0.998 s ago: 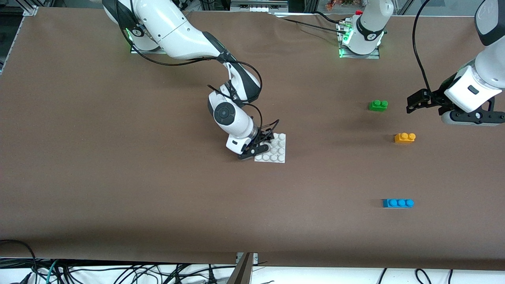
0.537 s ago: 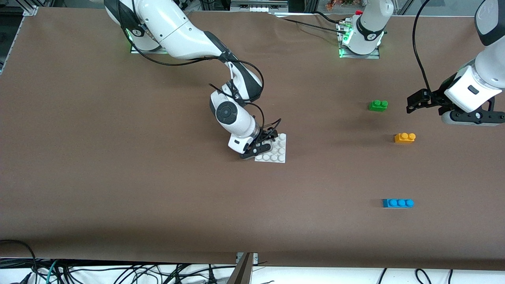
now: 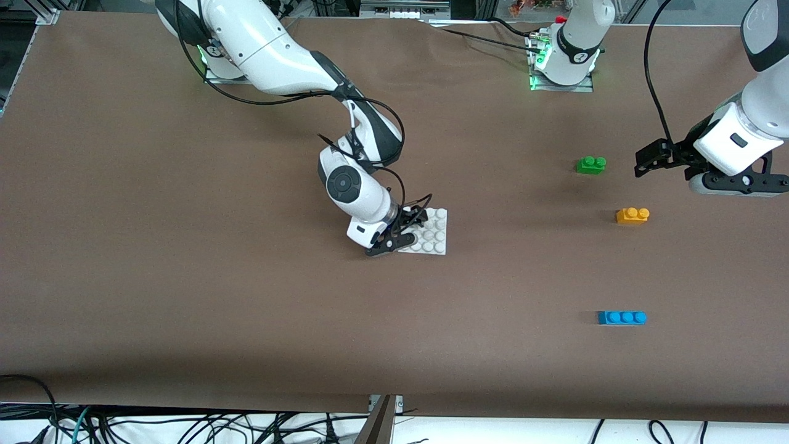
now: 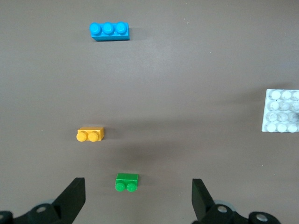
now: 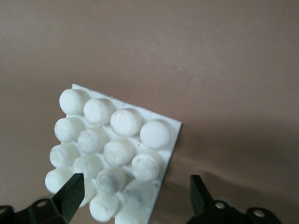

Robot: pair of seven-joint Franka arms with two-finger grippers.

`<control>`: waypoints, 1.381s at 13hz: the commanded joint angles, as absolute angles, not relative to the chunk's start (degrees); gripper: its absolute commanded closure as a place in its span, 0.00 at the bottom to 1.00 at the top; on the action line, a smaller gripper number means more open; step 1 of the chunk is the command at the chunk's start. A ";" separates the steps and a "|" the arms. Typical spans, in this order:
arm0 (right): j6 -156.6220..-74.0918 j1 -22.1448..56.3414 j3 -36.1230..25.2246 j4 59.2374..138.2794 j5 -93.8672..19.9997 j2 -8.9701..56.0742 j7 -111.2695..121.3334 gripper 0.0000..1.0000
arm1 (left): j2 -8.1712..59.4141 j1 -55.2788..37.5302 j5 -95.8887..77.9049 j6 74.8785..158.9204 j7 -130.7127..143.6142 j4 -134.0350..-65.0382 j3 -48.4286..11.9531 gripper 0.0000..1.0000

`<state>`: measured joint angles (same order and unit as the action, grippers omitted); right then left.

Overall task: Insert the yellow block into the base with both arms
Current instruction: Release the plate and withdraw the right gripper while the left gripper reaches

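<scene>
Three bricks: one blue three-stud brick (image 3: 622,317) nearest the front camera, then one yellow block (image 3: 632,215) on the table, one green two-stud brick (image 3: 591,164) farthest. One base (image 3: 426,231) lies mid-table, the right gripper (image 3: 399,231), fingers spread, at its edge. The left gripper (image 4: 138,198) hangs spread over the green brick.

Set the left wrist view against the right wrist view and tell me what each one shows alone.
Only the left wrist view shows the yellow block, the green brick, the blue brick and the open left gripper. Only the right wrist view shows the open right gripper, its fingers either side of one edge of the base. Both show the base and the brown table.
</scene>
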<state>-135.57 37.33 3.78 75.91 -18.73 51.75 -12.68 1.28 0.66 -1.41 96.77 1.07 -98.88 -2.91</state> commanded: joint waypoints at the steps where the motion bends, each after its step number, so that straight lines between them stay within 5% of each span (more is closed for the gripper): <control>1: -127.38 33.85 3.96 76.99 -17.49 47.30 -8.37 0.00 | 1.85 0.97 -2.72 95.54 0.70 -97.21 -3.08 0.00; 12: -104.25 32.17 -22.48 81.65 -17.58 37.79 -0.62 0.00 | 5.18 7.09 3.16 100.08 -8.50 -101.67 -2.64 0.00; 15: -100.91 30.60 -23.91 83.40 -15.40 34.04 -1.49 0.00 | 4.75 12.82 2.99 113.95 -15.37 -111.32 -2.72 0.00; 18: -104.93 26.04 -18.05 92.69 -5.04 22.98 -2.02 0.00 | 4.57 13.01 3.08 125.74 -16.52 -120.13 -2.72 0.00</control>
<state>-102.41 29.28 -22.89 83.51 -9.92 32.93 -1.03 6.38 13.25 2.38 120.42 -15.14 -114.86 -2.22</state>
